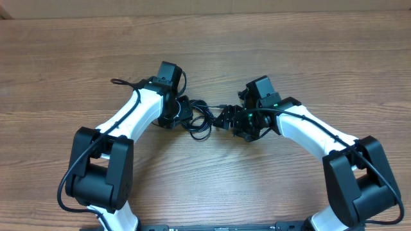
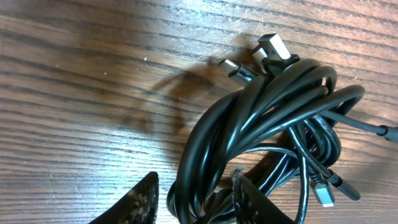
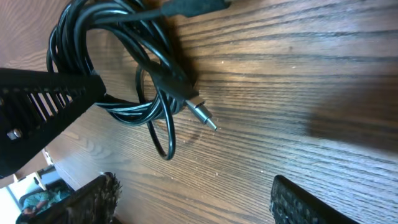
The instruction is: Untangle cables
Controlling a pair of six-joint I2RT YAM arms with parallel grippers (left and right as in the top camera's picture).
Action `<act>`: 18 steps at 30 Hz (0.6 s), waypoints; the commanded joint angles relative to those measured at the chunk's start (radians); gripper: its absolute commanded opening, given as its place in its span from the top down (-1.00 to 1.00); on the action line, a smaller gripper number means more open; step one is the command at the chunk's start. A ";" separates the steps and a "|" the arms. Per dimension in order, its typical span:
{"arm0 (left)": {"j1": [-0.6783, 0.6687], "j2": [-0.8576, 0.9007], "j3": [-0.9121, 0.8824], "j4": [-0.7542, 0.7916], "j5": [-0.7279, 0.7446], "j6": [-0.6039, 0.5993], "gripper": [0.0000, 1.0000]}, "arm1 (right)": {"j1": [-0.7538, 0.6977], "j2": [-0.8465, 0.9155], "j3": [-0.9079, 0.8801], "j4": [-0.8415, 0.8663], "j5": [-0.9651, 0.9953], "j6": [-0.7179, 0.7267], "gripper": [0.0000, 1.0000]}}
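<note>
Left wrist view, left fingers (image 2: pixel 140 205) apart astride coiled black cables (image 2: pixel 249 118); right fingers (image 3: pixel 298 202) wide apart above wooden table (image 3: pixel 298 74)

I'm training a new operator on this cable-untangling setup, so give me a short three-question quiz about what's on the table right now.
1. True or false: the right gripper is clamped on a silver plug.
2. Fill in: the left gripper straddles the cable ____.
3. Seen from overhead, the cables lie: A) between both grippers; B) far left; C) far right.
Key: 1 false; 2 bundle; 3 A.
</note>
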 commanded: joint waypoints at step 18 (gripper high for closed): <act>-0.008 0.032 -0.011 0.001 -0.031 -0.021 0.38 | 0.229 0.041 0.016 0.074 0.317 0.307 -0.08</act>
